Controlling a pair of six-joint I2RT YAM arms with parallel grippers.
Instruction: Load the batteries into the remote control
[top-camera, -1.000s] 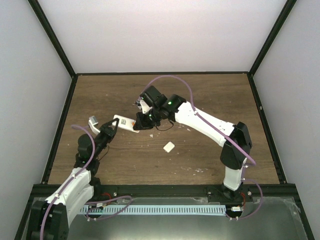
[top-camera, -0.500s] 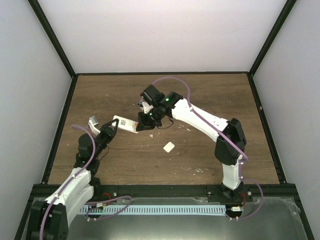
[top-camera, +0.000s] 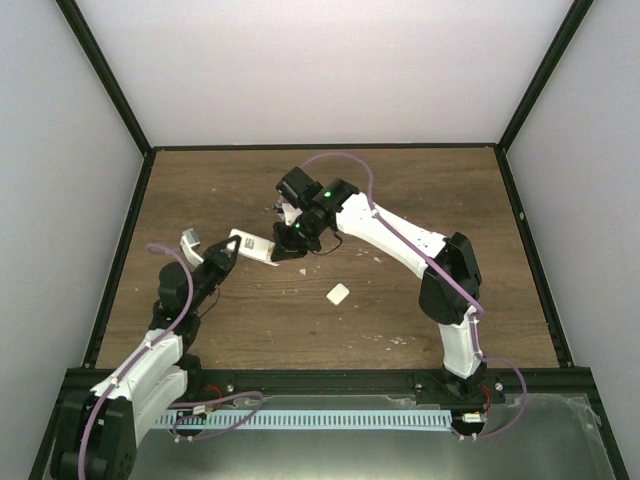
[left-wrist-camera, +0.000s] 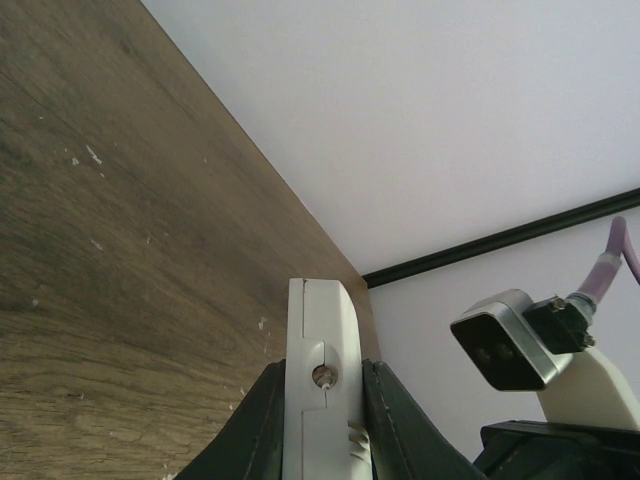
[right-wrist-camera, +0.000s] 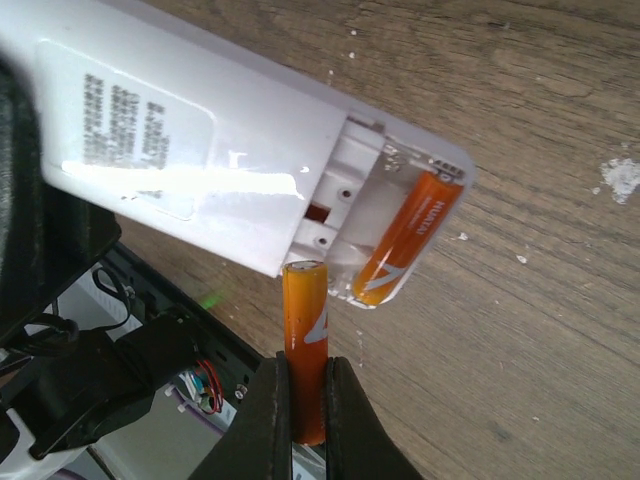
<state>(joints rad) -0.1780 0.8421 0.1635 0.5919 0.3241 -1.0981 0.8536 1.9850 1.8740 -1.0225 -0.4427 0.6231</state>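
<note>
Right wrist: right claw (right-wrist-camera: 305, 400) pinches one battery (right-wrist-camera: 304, 330) at the left claw's (left-wrist-camera: 322, 392) clamped remote (right-wrist-camera: 190, 150), probable cover (top-camera: 338, 293) lying apart.

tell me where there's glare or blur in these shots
Right wrist view: a bright glare patch on the small white rectangular plastic remote bleeds into its printed label; the orange cylindrical battery between the right fingers is in fair focus. Left wrist view: the dark left fingers at the bottom edge look slightly soft. Top external view: even light, faint shadows, no glare.
</note>
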